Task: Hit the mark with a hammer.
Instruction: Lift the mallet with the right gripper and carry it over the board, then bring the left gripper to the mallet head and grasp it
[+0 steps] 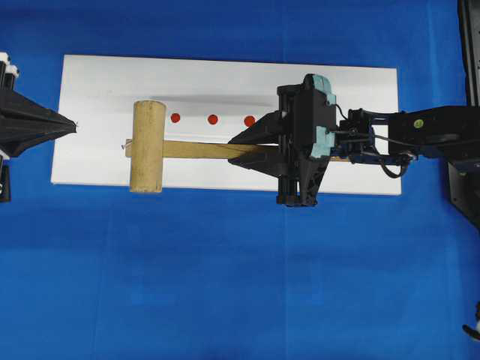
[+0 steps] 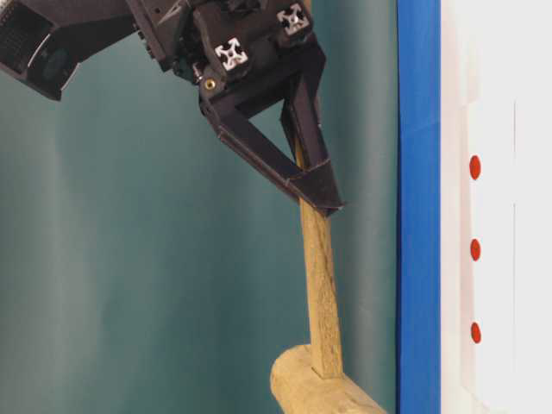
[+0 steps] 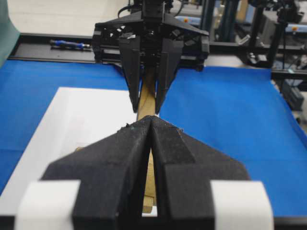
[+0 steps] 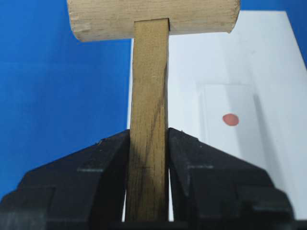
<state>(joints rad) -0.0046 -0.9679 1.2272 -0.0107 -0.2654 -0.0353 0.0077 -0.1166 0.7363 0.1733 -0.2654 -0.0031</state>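
Item: light wooden hammer [image 1: 148,146], handle clamped in my R gripper [image 1: 259,148], head lies left past middle red mark [image 1: 213,119]; L gripper [image 1: 71,125] shut, idle.

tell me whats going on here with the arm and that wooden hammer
The right gripper is shut on the handle of the wooden mallet, holding it out over the white block. The mallet head sits left of the three red dots, off the middle dot, the mark to hit. The left gripper is shut and empty at the block's left end.
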